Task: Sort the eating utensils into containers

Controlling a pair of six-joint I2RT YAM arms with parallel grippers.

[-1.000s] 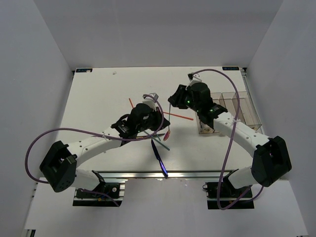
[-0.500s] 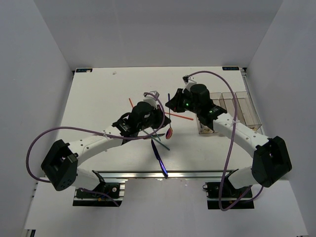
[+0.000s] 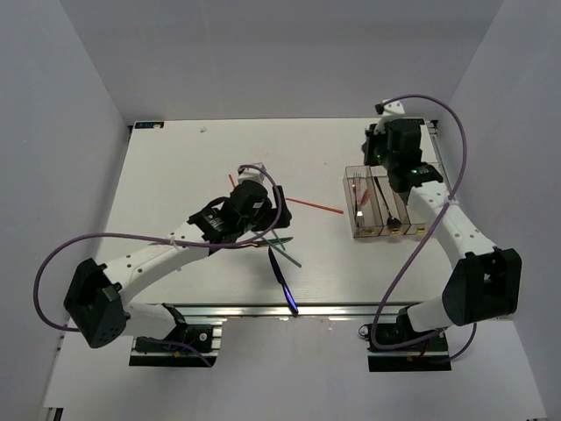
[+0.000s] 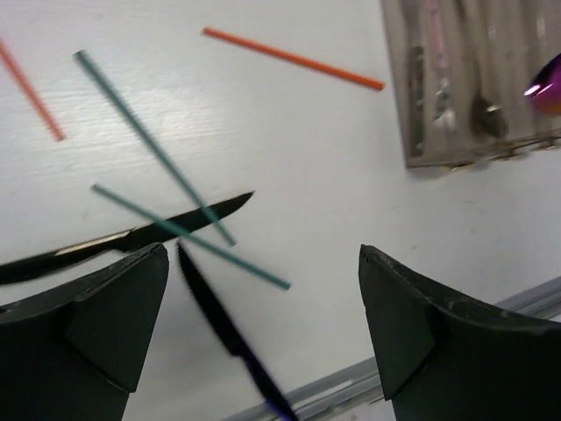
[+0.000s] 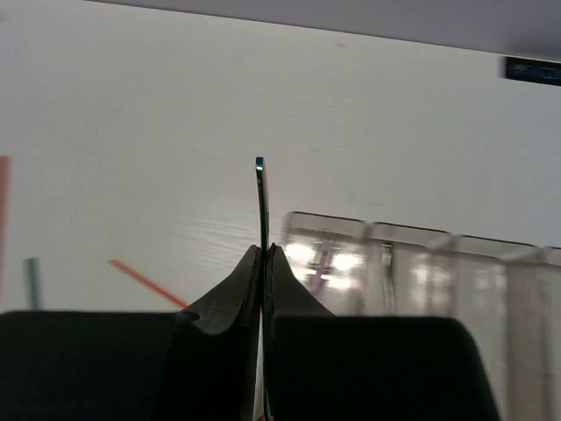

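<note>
My left gripper (image 4: pixel 263 254) stands open over the loose utensils, holding nothing. Under it lie a blue knife (image 4: pixel 219 324), a dark knife (image 4: pixel 175 224), two teal chopsticks (image 4: pixel 153 145) and a red chopstick (image 4: pixel 294 59). The containers (image 4: pixel 412 132) hold several utensils. My right gripper (image 5: pixel 264 248) is shut on a slim utensil (image 5: pixel 261 193), seen edge-on and sticking out past the fingertips, beside the containers (image 5: pixel 421 263). From above, the right gripper (image 3: pixel 375 153) hangs at the far end of the containers (image 3: pixel 351 189), and the left gripper (image 3: pixel 279 215) is mid-table near the blue knife (image 3: pixel 282 279).
Purple cables (image 3: pixel 88 241) loop off both arms. A metal rail (image 3: pixel 263 309) runs along the table's near edge, just below the blue knife's handle. White walls close in the table on three sides. A red chopstick (image 3: pixel 316 205) lies between the arms.
The right arm swung from mid-table to the back right over the containers, shut on the slim utensil. The left gripper opened. The red-bowled spoon beside it is gone from the table.
</note>
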